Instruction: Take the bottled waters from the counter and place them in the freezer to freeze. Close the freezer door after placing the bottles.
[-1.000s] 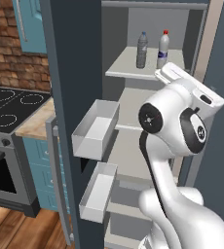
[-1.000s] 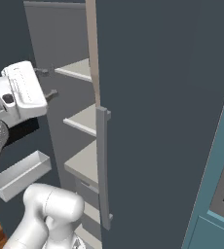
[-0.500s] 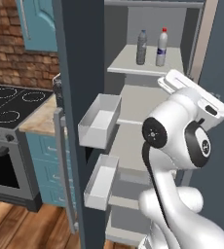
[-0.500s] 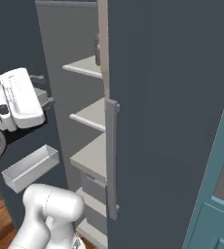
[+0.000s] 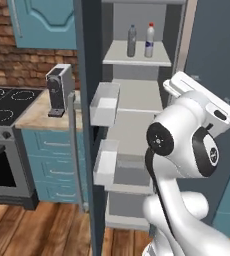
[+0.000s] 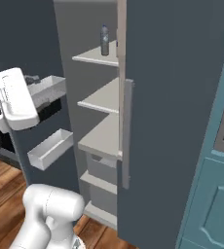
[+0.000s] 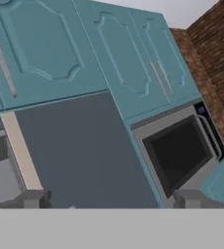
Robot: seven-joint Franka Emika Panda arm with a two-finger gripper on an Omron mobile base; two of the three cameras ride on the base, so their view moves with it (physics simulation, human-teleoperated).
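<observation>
Base backed away from freezer (image 5: 137, 125); both bottled waters (image 5: 140, 41) stood on top shelf. Gripper (image 7: 109, 198) gaped wide, empty. Risk: freezer door (image 5: 89, 125) left ajar, bottles never freezing.

A red-brown brick wall (image 5: 17, 65) ran behind the cooking area, with a teal wall cabinet (image 5: 44, 22) with a raised arched panel hanging above it. Below stood a black stovetop (image 5: 4, 102) with white rings, set over a steel oven (image 5: 2, 172) with a dark window. A grey-and-black coffee machine (image 5: 58, 90) stood beside it. The floor (image 5: 32, 232) was warm brown wooden planking. In the hand view, a row of teal upper cabinets (image 7: 50, 48) with slim silver handles hung over a built-in microwave (image 7: 179, 153) with a dark glass door, and brick wall showed at the far corner. Light was even and soft, without strong shadows.
</observation>
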